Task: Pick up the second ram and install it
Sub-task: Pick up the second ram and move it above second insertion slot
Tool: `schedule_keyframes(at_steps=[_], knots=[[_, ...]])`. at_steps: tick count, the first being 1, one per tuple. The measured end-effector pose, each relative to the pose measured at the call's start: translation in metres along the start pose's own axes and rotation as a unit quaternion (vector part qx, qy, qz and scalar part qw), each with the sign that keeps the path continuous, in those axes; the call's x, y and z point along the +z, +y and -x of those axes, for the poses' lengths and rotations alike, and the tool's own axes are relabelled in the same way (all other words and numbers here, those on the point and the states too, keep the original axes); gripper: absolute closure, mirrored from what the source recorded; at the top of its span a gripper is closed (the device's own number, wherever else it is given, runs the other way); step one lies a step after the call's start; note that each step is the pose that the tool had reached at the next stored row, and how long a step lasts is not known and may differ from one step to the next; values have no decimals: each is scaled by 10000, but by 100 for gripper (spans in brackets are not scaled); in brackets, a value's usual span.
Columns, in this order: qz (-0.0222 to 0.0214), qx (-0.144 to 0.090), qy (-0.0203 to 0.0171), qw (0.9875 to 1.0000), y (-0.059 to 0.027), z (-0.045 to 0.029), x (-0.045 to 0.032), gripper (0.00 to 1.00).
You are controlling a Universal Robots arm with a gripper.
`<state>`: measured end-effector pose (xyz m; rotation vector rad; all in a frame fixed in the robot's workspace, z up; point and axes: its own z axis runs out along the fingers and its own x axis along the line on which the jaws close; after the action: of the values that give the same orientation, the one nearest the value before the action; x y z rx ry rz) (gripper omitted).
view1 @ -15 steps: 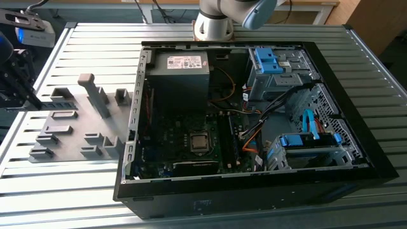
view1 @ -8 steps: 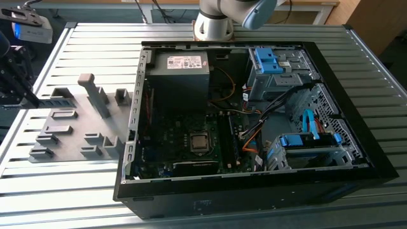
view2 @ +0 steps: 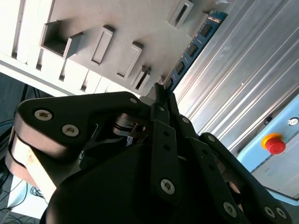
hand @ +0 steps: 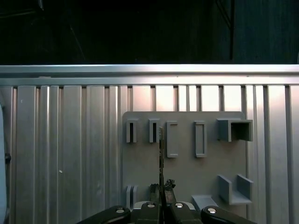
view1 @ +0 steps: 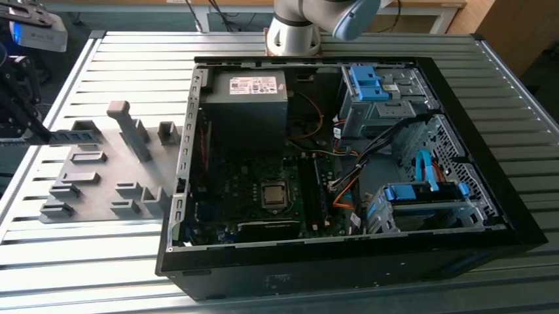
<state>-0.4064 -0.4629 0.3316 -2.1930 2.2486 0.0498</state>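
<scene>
black pincer (view2: 159,92) clamped on one end of thin blue memory board (view2: 194,46); risk: board pivots in grip, misses green motherboard (view1: 229,191) slot

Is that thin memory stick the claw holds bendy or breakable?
The memory stick is probably stiff: it juts straight from the gripper without sagging. Edge-on in the first wrist view it is very thin, so likely light. Bare chips on its face suggest it is fragile.
</scene>
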Motion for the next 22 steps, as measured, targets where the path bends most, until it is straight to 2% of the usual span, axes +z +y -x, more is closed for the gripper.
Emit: schedule_keyframes(at_steps=[15, 22], knots=[[0, 0, 0, 10000, 5, 5, -206, 86], [0, 0, 0, 10000, 7, 8, -336, 86]])
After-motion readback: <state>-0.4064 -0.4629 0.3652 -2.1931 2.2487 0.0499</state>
